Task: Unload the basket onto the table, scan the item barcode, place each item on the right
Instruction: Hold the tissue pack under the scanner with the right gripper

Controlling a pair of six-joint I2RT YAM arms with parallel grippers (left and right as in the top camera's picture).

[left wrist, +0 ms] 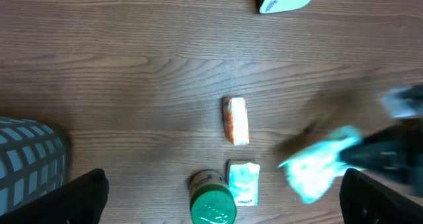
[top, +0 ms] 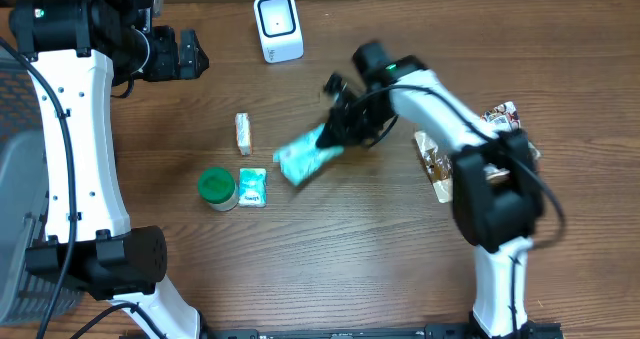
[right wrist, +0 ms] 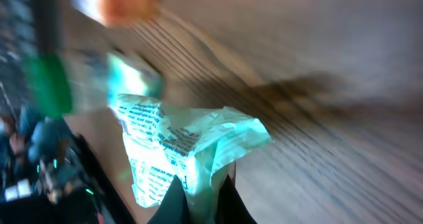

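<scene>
A crinkled teal-and-white packet (top: pixel 305 159) hangs just above the table's middle, pinched at one end by my right gripper (top: pixel 335 137). In the right wrist view the packet (right wrist: pixel 178 145) fills the lower left, printed text facing the camera, and the gripper (right wrist: pixel 201 194) is shut on its edge. The same packet (left wrist: pixel 317 171) is a blur at the right of the left wrist view. The white barcode scanner (top: pixel 277 26) stands at the back of the table. My left gripper (top: pixel 190 56) hovers open at the far left, high over the wood, with nothing in it.
A green-lidded jar (top: pixel 217 189) and a small flat white-green sachet (top: pixel 252 187) lie left of centre. A small orange-white bar (top: pixel 242 133) lies behind them. One snack packet rests under the right arm. A grey basket (top: pixel 20 179) sits at the left edge.
</scene>
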